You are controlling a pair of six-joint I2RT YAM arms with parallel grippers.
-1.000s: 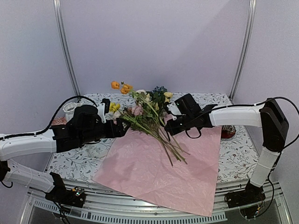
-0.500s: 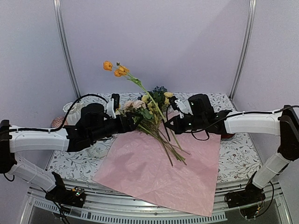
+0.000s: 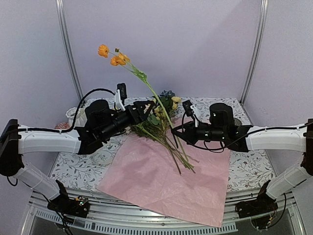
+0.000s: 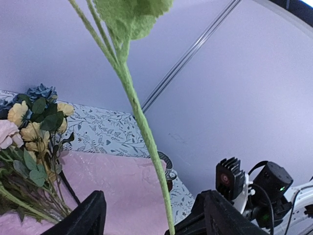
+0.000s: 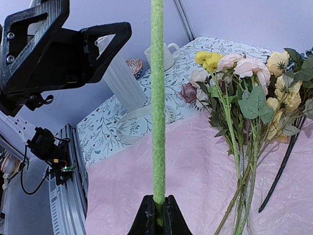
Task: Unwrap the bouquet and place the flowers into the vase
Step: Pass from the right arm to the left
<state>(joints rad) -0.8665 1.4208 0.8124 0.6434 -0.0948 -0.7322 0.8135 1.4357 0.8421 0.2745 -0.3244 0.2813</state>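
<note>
Over the worktop (image 3: 244, 166), my right fingers (image 5: 157, 226), clamped on the poppy stem (image 5: 157, 98), are lifting it higher; my left fingers (image 3: 144, 108), apart, are narrowing around it.

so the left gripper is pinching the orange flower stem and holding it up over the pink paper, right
Not the left: the right gripper is pinching the orange flower stem and holding it up over the pink paper, as the right wrist view shows. The left gripper is open.
</note>
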